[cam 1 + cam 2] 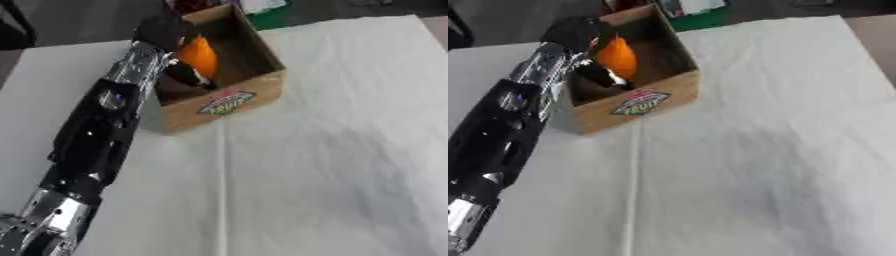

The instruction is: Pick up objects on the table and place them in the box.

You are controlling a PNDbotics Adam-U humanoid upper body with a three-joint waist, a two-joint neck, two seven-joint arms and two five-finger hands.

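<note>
the left arm reaches in from the near left corner of the desk [350, 150], stretched up to the cardboard box [249, 97] standing toward the far edge. the left hand [166, 31] is over the box's left wall, fingers curled round an orange object [199, 55], thumb [191, 76] hooked under it. the orange object sits inside the box opening, against its left side, in the hand's grasp. the box front shows a colourful label [226, 101]. a green thing [267, 17] lies just behind the box.
</note>
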